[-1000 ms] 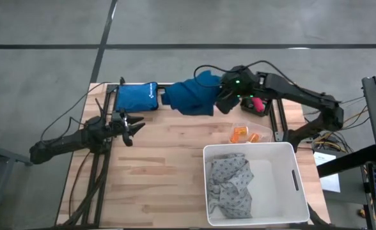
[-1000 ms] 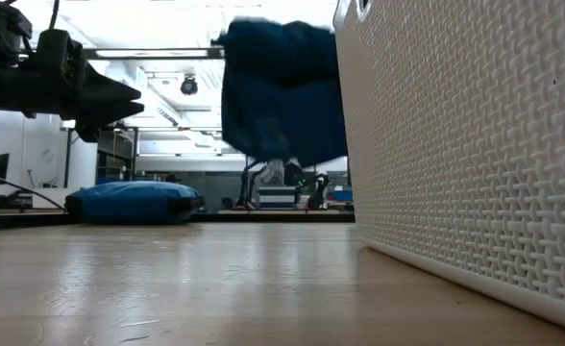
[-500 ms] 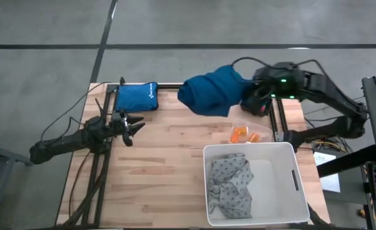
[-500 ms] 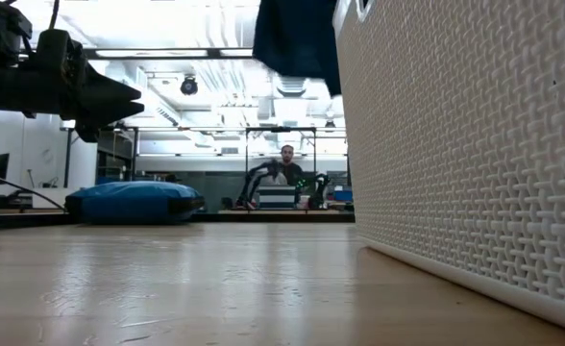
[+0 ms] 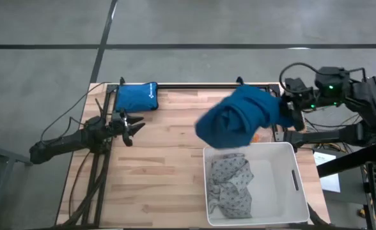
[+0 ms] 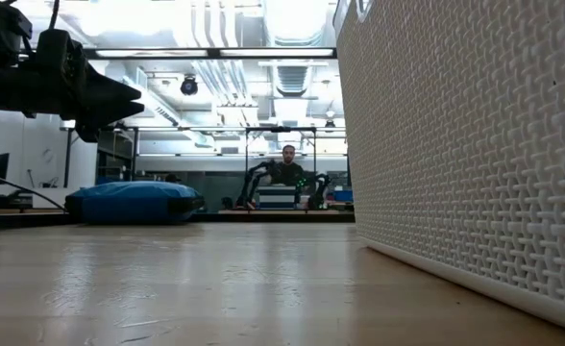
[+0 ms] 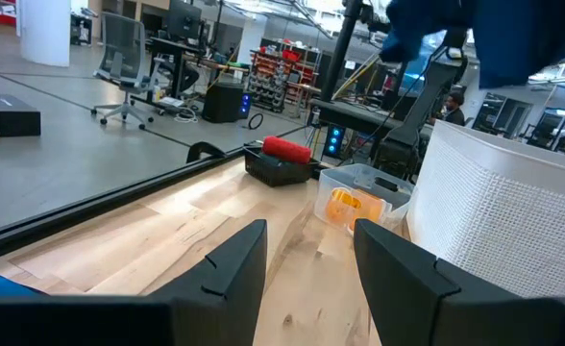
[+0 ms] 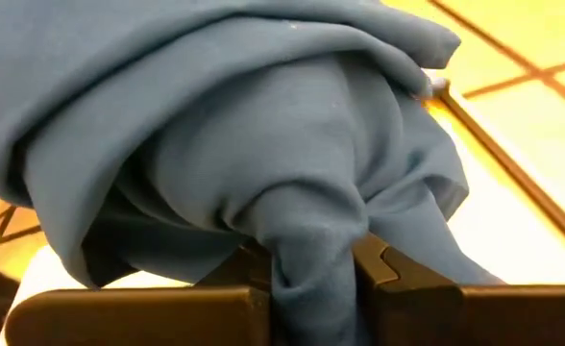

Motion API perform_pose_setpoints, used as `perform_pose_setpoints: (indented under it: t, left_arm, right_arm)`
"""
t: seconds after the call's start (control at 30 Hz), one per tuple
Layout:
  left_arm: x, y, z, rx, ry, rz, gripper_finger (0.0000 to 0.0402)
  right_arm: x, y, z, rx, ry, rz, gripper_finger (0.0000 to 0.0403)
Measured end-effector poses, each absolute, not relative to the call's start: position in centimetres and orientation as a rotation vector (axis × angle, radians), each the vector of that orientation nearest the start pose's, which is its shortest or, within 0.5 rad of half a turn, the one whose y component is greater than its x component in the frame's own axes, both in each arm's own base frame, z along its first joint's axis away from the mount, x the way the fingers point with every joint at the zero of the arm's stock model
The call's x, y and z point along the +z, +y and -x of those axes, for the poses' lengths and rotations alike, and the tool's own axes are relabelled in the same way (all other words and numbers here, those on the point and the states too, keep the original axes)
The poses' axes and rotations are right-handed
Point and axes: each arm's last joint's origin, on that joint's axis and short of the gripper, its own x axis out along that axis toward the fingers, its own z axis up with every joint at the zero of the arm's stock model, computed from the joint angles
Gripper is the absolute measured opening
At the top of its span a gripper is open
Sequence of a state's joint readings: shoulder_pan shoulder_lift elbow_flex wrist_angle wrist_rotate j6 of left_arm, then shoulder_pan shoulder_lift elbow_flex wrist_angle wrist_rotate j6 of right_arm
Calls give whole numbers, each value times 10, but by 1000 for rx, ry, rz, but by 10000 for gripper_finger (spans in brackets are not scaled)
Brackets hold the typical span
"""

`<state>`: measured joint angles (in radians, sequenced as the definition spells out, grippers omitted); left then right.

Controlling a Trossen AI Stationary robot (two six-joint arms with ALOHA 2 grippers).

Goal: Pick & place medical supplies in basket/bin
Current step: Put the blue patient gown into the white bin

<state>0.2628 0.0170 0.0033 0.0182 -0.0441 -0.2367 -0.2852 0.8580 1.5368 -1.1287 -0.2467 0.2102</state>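
Here the white tub (image 5: 284,191) sits at the table's near right, a pale patterned garment (image 5: 229,185) lying inside along its left wall. Just beyond its far rim, the right gripper (image 5: 289,110) is clamped on a dark teal garment (image 5: 236,120) hanging in the air. Over at the left edge the left gripper (image 5: 135,125) hovers, fingers apart, with a blue pouch (image 5: 135,97) behind it at the far edge
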Motion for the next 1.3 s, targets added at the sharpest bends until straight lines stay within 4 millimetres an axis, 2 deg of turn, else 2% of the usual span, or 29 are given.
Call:
perform_pose_setpoints:
  t: [0.27, 0.47, 0.7, 0.93, 1.3]
  left_arm:
    - [165, 27, -95, 305, -41, 234, 164]
    - [165, 27, -95, 305, -40, 234, 164]
    - [165, 27, -95, 305, -41, 234, 164]
    - [165, 27, -95, 305, -40, 234, 164]
    - [165, 27, -95, 305, -41, 234, 164]
  right_arm:
    - [449, -4, -41, -95, 531, -471, 44]
    - [449, 1, -32, 1, 519, -485, 44]
    - [450, 5, -38, 217, 539, -460, 44]
    - [448, 4, -62, 464, 614, -471, 44]
    - [435, 3, -83, 529, 830, -578, 44]
